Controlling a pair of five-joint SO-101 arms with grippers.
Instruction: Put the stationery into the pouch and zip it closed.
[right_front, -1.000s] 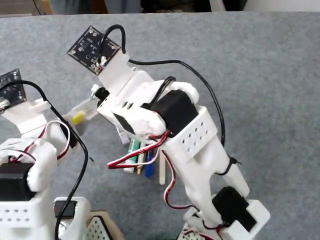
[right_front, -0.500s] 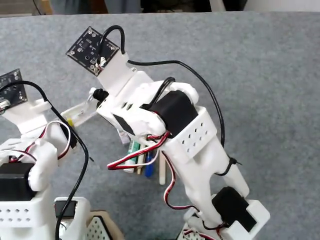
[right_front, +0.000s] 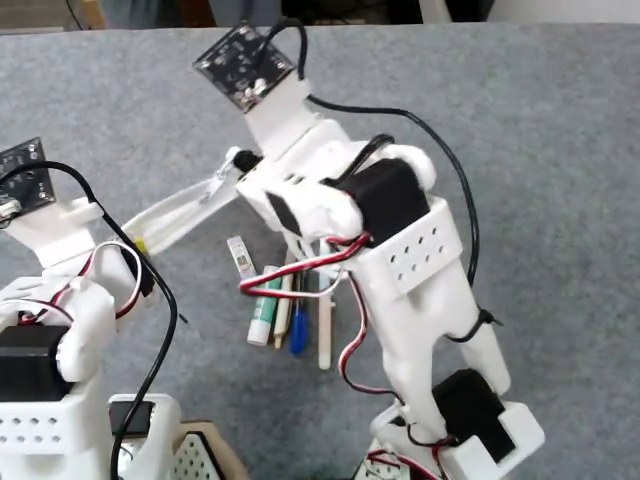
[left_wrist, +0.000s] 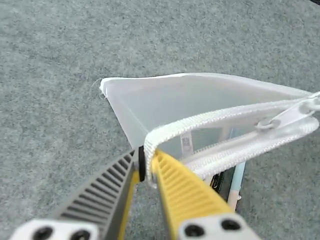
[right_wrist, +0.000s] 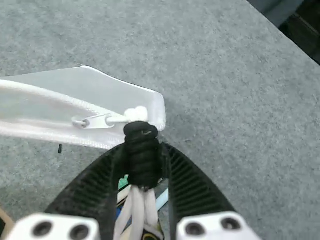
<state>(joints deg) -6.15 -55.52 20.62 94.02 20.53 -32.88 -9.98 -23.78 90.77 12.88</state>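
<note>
The pouch (right_front: 187, 210) hangs stretched, left of centre in the high view; my left pincer (left_wrist: 143, 162) is clamped on its zip end; my right pincer (right_wrist: 143, 148) is closed on the pull (right_wrist: 143, 136); pens (right_front: 285, 312) lie outside it, lower centre, on the table (right_front: 545, 150).

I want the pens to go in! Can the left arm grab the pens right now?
Probably not. The left claw is shut on the pouch, so it has no free grip. The pens lie partly under the right arm, and the right claw is shut on the zipper pull cord.
</note>
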